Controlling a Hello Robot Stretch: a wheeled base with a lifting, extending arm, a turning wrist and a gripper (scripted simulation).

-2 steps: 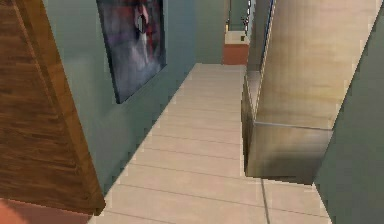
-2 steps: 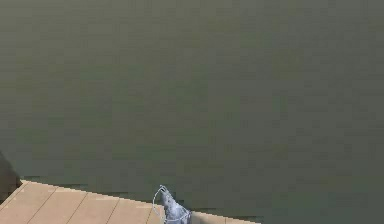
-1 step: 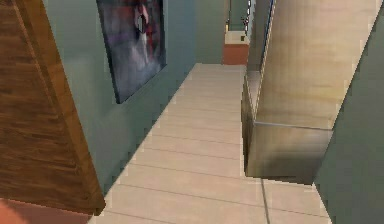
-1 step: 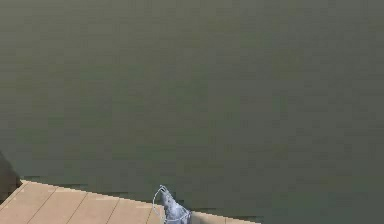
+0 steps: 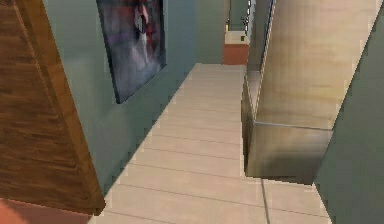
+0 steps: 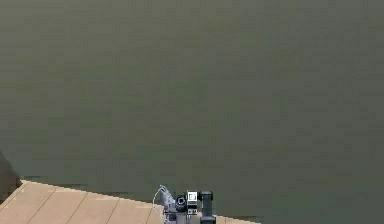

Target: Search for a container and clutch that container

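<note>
Wood panel (image 5: 40,110) fwd-view left | wall pic (image 5: 130,45) | metal unit (image 5: 290,110) narrows hall (image 5: 190,130), fwd-view rt | fingers (image 6: 162,195) nr wall (image 6: 200,90), state can't tell

Beige tiled floor (image 5: 190,150) in a corridor
A tall light-brown cabinet (image 5: 292,90) stands on it at the forward view's right

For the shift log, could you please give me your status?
Gripper holds nothing, against plain grey-green wall. Container search not yet done. Tan tiled corridor floor ahead; tall pale wooden cabinet narrows it, right.
</note>
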